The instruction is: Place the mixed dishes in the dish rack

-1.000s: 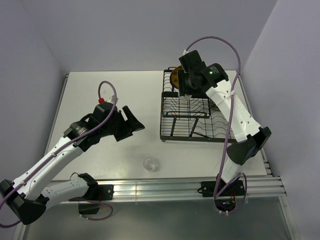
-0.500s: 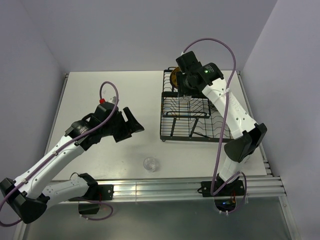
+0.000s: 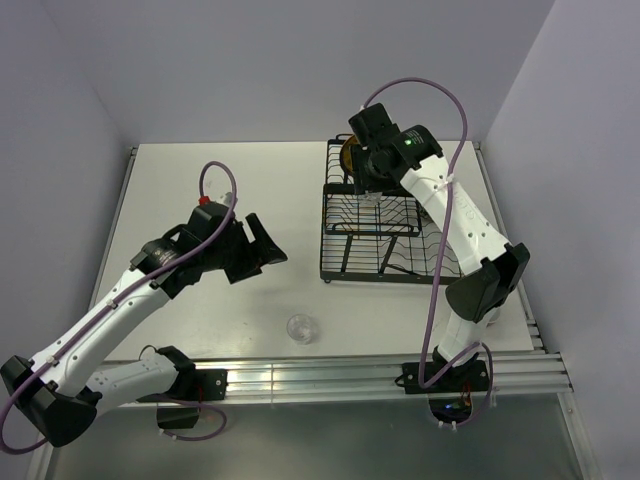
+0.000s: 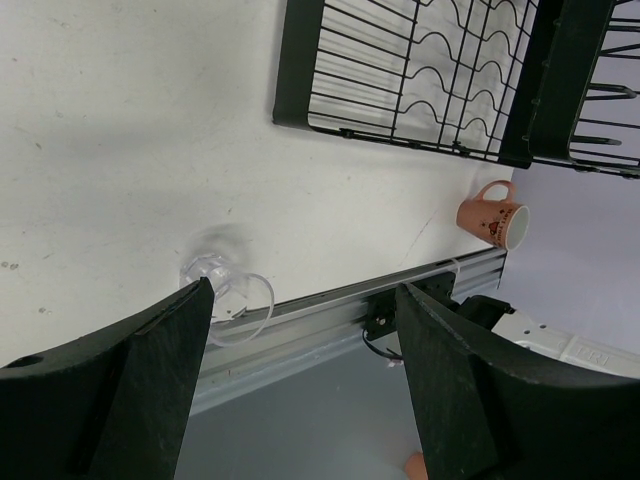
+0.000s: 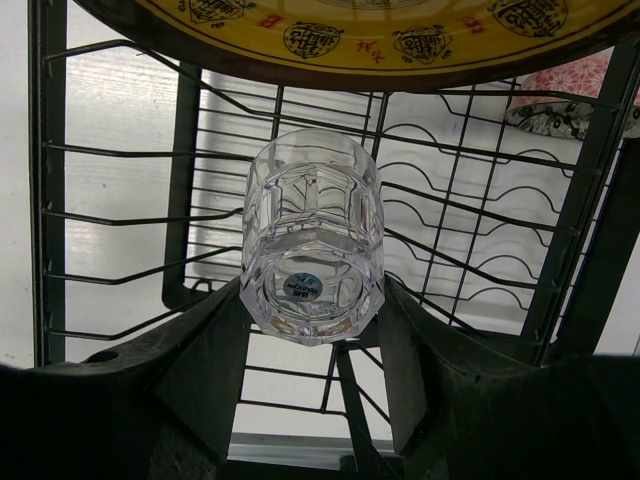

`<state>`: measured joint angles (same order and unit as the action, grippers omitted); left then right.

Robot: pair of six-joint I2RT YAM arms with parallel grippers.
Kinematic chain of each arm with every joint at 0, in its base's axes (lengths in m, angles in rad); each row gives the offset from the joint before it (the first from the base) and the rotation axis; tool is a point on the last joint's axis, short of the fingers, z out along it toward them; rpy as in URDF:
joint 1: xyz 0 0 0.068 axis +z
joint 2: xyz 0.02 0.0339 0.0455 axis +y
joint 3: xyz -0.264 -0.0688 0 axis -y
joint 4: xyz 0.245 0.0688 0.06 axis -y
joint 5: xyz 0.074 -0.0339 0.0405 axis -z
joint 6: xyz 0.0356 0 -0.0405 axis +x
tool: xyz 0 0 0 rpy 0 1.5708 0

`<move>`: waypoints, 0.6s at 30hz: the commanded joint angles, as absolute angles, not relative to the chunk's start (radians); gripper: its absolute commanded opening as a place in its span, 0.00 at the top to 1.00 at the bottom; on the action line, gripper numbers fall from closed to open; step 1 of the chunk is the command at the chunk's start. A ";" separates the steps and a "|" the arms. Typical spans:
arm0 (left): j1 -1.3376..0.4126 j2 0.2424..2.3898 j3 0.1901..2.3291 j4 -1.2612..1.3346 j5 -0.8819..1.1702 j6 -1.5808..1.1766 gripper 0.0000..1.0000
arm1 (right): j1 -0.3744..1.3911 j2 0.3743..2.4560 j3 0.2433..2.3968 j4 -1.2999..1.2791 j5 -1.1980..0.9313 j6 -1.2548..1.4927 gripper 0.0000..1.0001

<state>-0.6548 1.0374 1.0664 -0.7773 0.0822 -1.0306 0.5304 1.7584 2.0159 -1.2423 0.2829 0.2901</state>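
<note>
The right wrist view shows the right claw (image 5: 312, 312) clamped on a tumbler (image 5: 312, 235) over the dish rack (image 5: 470, 205). The left claw (image 4: 300, 305) gapes wide and empty, apart from another tumbler (image 4: 212, 275) that stands by the worktop's (image 3: 200, 180) near edge.

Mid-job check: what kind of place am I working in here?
Likely a lab test cell, not a kitchen: a white table, plain walls closing it in, and an aluminium rail along its near edge.

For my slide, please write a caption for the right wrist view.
Right gripper holds a clear glass tumbler over the black dish rack, close to the yellow plate.
</note>
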 commanded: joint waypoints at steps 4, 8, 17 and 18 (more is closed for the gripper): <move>-0.644 1.034 1.063 -0.772 0.113 -0.996 0.21 | 0.531 1.772 2.065 -1.269 0.313 0.288 0.40; -0.640 1.034 1.046 -0.772 0.133 -0.994 0.19 | 0.532 1.773 2.069 -1.266 0.310 0.288 0.27; -0.641 1.029 1.016 -0.765 0.147 -1.008 0.19 | 0.532 1.763 2.077 -1.261 0.313 0.284 0.20; -0.640 1.031 1.014 -0.767 0.149 -1.008 0.19 | 0.532 1.761 2.079 -1.259 0.314 0.285 0.19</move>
